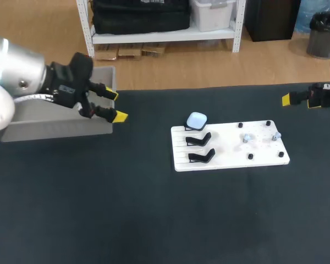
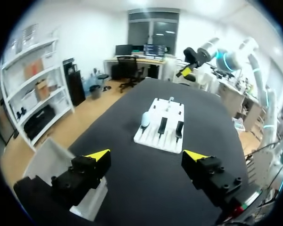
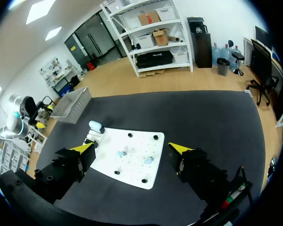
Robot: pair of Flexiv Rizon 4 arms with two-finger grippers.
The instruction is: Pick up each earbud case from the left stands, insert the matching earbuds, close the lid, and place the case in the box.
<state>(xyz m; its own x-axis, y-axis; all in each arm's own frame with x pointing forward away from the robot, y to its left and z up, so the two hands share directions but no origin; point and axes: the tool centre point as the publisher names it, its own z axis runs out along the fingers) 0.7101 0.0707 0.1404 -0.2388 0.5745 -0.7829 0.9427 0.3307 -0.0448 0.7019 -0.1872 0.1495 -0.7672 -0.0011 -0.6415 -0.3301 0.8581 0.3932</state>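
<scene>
Left pincer (image 1: pixel 116 105): released, fingers wide apart, nothing held; over right end of grey box (image 1: pixel 49 131) at left rear of black counter (image 1: pixel 126 220).
Right pincer (image 3: pixel 131 148): released, nothing held; at counter's right rear edge, well apart from board.
White board (image 1: pixel 231 159): flat, mid-counter.
Earbud case (image 1: pixel 197 120): pale blue, on rearmost stand at board's left end.
Black stands (image 1: pixel 200 139): two, just in front of case.
Earbuds (image 1: pixel 246 138): two small pale pieces on board's right half, among black pegs (image 1: pixel 250 156).

A black table (image 1: pixel 126 220) stands on a light wooden floor (image 1: pixel 38 33); white shelving (image 1: pixel 154 37) lines the wall behind. Ceiling panels (image 3: pixel 30 10) glow overhead.
</scene>
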